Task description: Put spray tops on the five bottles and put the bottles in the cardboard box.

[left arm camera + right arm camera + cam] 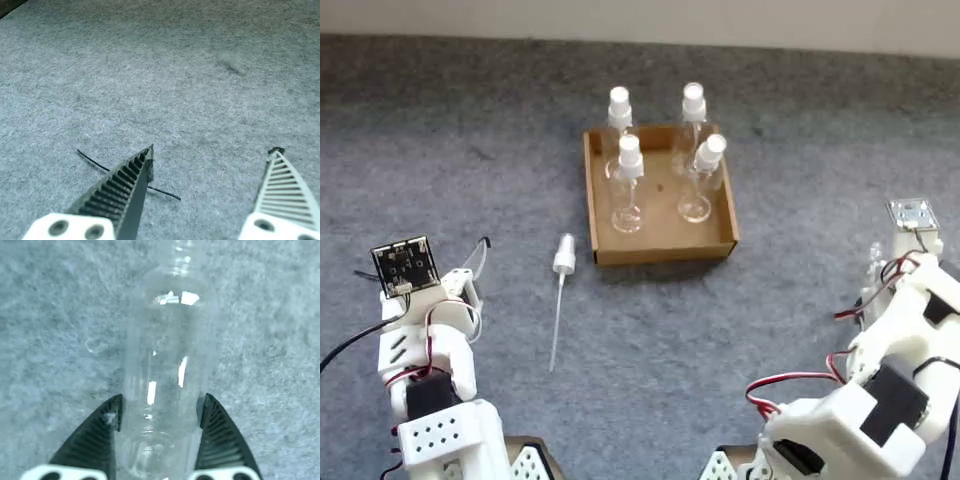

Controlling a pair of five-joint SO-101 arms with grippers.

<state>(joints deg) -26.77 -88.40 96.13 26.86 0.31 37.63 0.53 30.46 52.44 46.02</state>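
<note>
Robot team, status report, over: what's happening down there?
Left gripper open over carpet. Right gripper shut on uncapped bottle. Loose spray top lies beside cardboard box; four capped bottles inside.

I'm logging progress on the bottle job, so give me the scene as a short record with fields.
Box: cardboard box holds four capped bottles
Loose part: loose spray top with its tube, on the carpet beside the box
Fifth bottle: uncapped bottle gripped by right end effector
Other arm: left end effector open over bare carpet
Remaining: cap and box the fifth bottle
</note>
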